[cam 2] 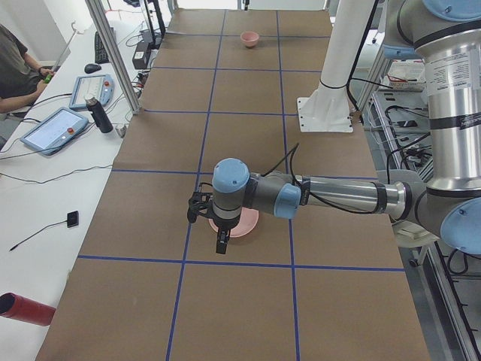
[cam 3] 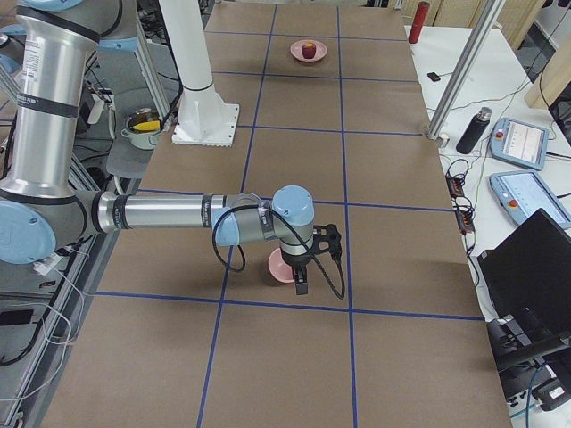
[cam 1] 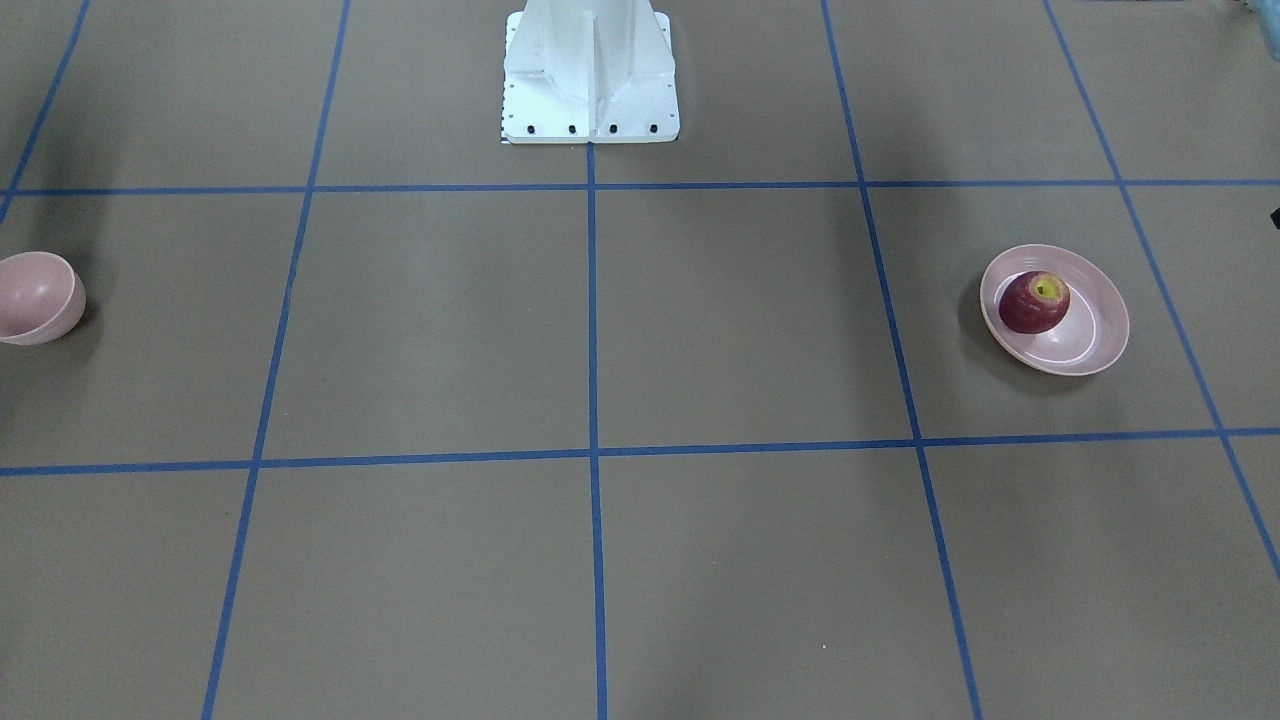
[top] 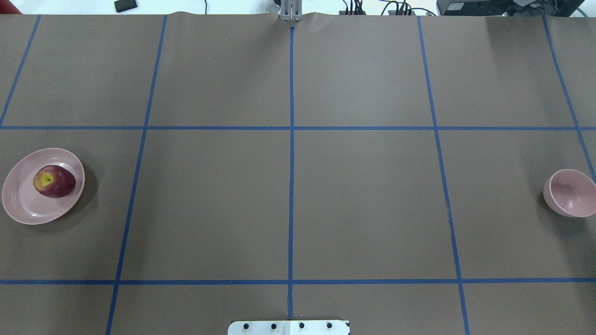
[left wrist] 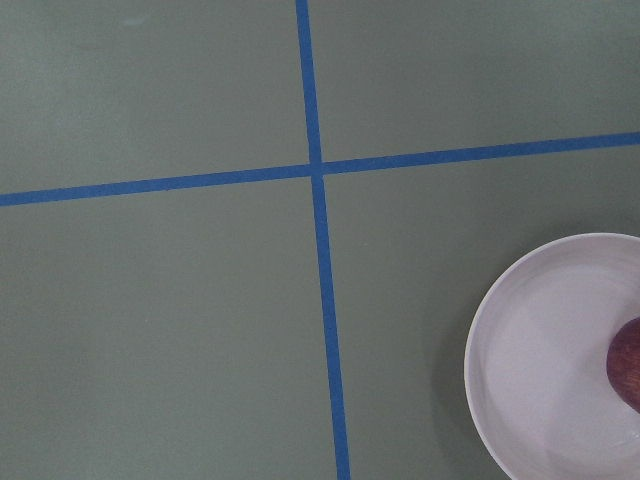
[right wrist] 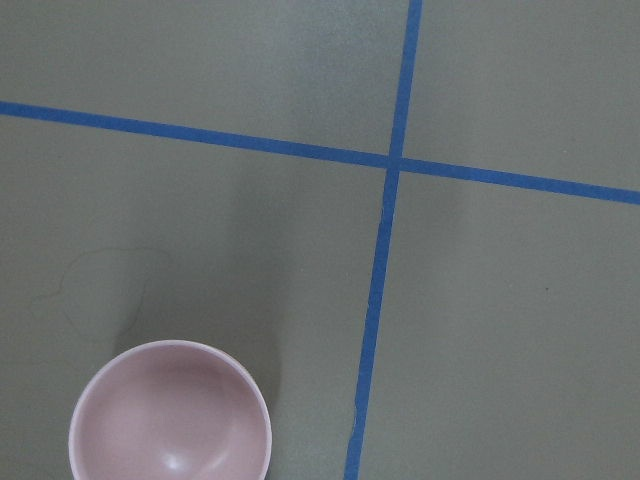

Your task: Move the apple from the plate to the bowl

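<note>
The dark-red apple [top: 54, 181] with its yellow stem patch lies in the wide pink plate [top: 25, 204] at the table's left end; both also show in the front view, apple [cam 1: 1034, 301] and plate [cam 1: 1095, 340]. The small deep pink bowl [top: 575, 195] stands empty at the right end. My left gripper [cam 2: 219, 244] hangs over the table just beside the plate [cam 2: 244, 224]. My right gripper [cam 3: 302, 283] hangs just beside the bowl [cam 3: 278, 266]. I cannot tell whether either is open or shut. The left wrist view shows the plate [left wrist: 540, 360] and the apple's edge [left wrist: 628, 365].
The white robot pedestal [cam 1: 590, 75] stands at the table's middle rear edge. Blue tape lines grid the brown table top. A side bench holds tablets [cam 2: 54, 129] and a dark bottle [cam 2: 98, 115]; metal posts [cam 2: 113, 53] stand along that edge.
</note>
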